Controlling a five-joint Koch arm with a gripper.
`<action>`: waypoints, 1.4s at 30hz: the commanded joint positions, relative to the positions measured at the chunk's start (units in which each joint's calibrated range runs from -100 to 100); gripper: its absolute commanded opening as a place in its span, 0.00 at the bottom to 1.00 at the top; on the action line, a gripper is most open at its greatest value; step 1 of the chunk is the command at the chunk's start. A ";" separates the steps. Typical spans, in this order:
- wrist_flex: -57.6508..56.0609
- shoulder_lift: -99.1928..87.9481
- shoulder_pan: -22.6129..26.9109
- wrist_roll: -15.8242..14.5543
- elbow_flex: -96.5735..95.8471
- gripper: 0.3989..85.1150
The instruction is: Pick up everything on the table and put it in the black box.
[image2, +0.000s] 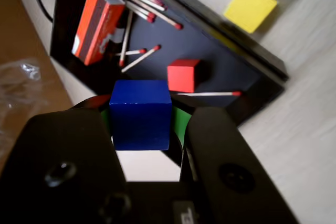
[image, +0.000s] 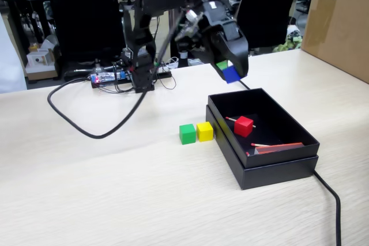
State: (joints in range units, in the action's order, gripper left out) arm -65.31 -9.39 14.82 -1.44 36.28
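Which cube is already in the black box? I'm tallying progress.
The red cube: it alone lies inside the black box. The blue cube is held in the end effector; the green cube and yellow cube sit on the table.

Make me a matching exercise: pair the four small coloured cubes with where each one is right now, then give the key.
Things:
1. small red cube
2. small blue cube
3. small green cube
4. small yellow cube

Places:
A. on the beige wood-grain table, touching the box's outer wall
B. held between the jaws of the gripper, in the air
C. inside the shallow black cardboard box, among matchsticks
D. on the table, on the side of its neighbour cube away from the box

Pairs: 1-C, 2-B, 3-D, 4-A
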 commanded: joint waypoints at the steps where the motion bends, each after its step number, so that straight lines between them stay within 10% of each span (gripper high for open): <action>1: -1.08 6.11 1.56 -0.63 8.77 0.05; 18: -4.02 23.56 2.00 -1.95 10.22 0.15; 28: -5.66 24.82 1.90 -2.54 10.13 0.44; 42: -5.66 -13.74 -4.64 -3.32 -4.73 0.53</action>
State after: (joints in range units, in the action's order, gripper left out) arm -71.12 -6.80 13.16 -5.25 42.77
